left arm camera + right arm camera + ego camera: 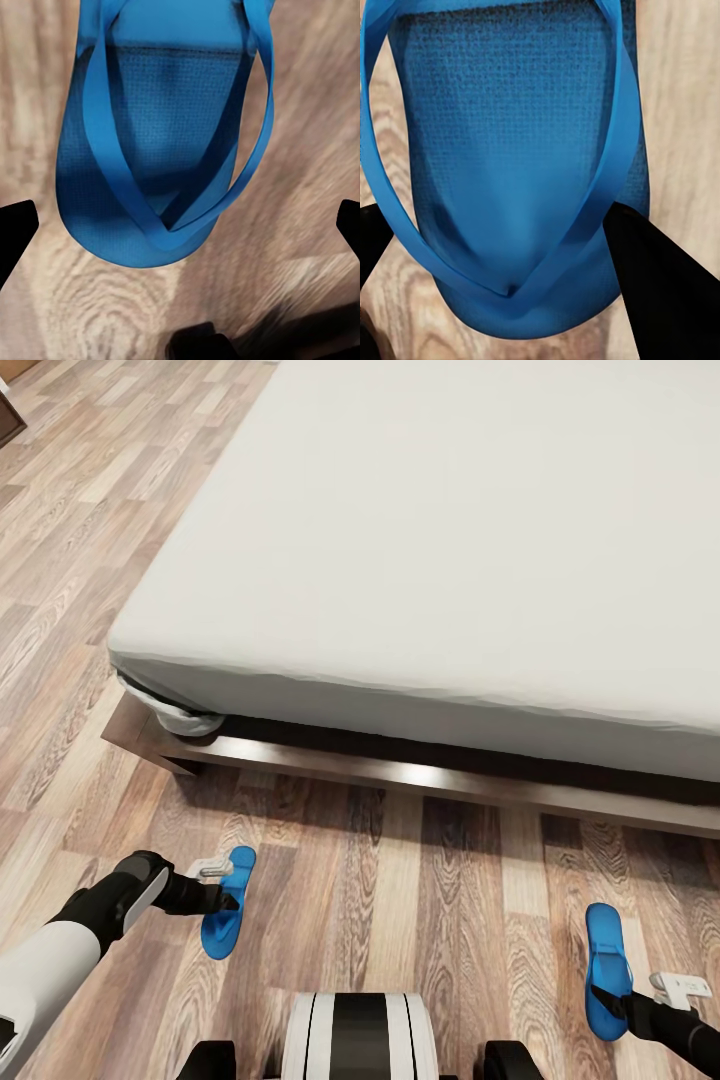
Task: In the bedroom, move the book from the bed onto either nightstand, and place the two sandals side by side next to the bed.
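The floor is made of wood planks in mixed light and brown tones, with clear grain. At the far left corner of the head view, a small part of dark wooden furniture stands on it. The light is soft and even.

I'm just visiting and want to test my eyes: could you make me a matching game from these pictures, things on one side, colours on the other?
Things:
1. mattress
2. left sandal
3. bed frame
4. floor

Colours:
A. bright blue
B. dark brown
C. pale grey
D. light wood planks

Pairs: 1-C, 2-A, 3-B, 4-D
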